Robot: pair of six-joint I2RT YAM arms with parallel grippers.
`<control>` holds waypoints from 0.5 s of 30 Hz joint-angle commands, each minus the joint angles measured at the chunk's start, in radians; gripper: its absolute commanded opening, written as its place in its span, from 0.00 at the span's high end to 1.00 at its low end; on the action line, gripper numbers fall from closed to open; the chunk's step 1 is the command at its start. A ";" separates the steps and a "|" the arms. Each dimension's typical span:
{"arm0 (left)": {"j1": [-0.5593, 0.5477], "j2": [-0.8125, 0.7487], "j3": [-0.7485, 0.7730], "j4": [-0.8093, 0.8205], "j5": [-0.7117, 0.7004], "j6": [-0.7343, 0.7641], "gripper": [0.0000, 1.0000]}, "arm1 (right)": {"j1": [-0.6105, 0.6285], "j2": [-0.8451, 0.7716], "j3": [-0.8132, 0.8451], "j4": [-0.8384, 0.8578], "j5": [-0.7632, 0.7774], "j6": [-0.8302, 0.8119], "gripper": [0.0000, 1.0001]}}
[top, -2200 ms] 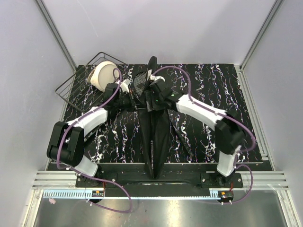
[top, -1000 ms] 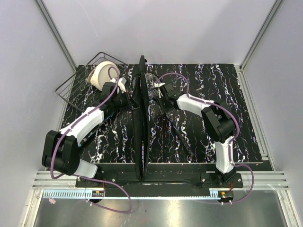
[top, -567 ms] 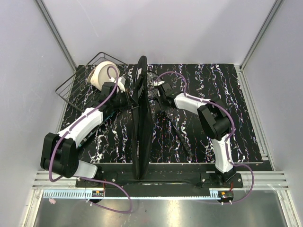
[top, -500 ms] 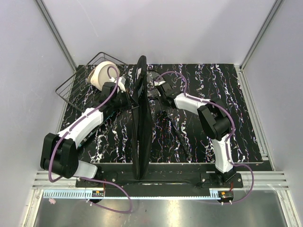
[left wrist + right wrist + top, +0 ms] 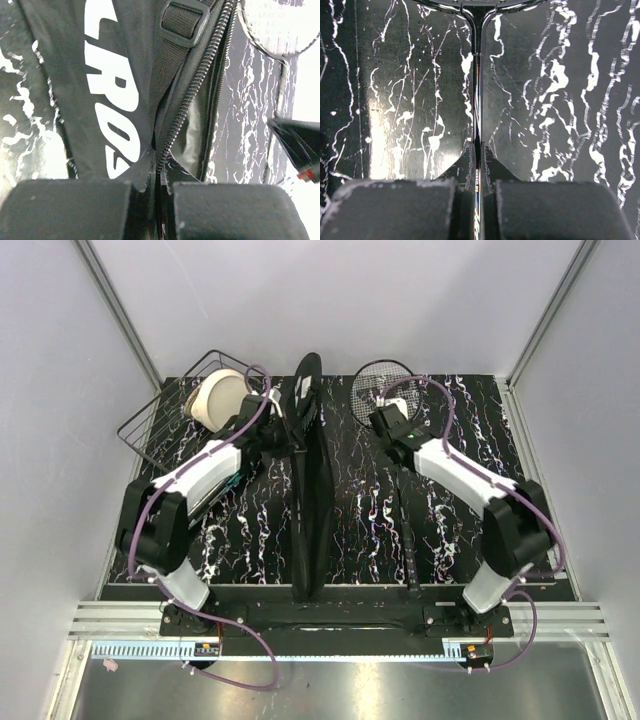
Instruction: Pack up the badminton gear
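The long black racket bag (image 5: 312, 510) stands on its edge down the middle of the table, its zip partly open. My left gripper (image 5: 283, 430) is shut on the bag's zipper edge near its far end; in the left wrist view the gripper (image 5: 161, 182) pinches the fabric beside the white lettering on the bag (image 5: 115, 75). A thin black racket (image 5: 380, 390) lies right of the bag, head at the far side, handle toward the near edge. My right gripper (image 5: 392, 435) is shut on its shaft just below the head. In the right wrist view the shaft (image 5: 476, 90) runs between the closed fingers (image 5: 477, 152).
A black wire basket (image 5: 150, 425) sits at the far left corner with a cream round object (image 5: 220, 395) in it. The marbled black table (image 5: 480, 440) stretches to the right of the racket. Metal frame rails border the table.
My right gripper closed on the racket shaft and carried the racket to the right, away from the bag. The left arm shifted with the bag, still gripping it.
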 commanded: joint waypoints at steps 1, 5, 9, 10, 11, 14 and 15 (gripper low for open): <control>-0.042 0.123 0.158 0.058 -0.010 -0.043 1.00 | 0.012 -0.178 -0.024 -0.092 0.066 0.008 1.00; -0.077 0.212 0.247 0.053 -0.028 -0.055 1.00 | 0.040 -0.269 -0.047 -0.135 0.022 0.006 1.00; -0.080 0.232 0.268 0.071 -0.027 -0.072 1.00 | 0.087 -0.306 -0.069 -0.197 -0.015 0.012 1.00; -0.082 0.234 0.279 0.068 -0.027 -0.067 1.00 | 0.103 -0.318 -0.078 -0.200 -0.021 0.015 1.00; -0.085 0.235 0.284 0.065 -0.027 -0.063 1.00 | 0.119 -0.320 -0.099 -0.203 -0.018 0.021 1.00; -0.087 0.237 0.304 0.045 -0.024 -0.049 1.00 | 0.193 -0.317 -0.130 -0.215 0.002 0.060 1.00; -0.088 0.234 0.305 0.036 -0.025 -0.041 1.00 | 0.218 -0.314 -0.135 -0.220 0.017 0.079 1.00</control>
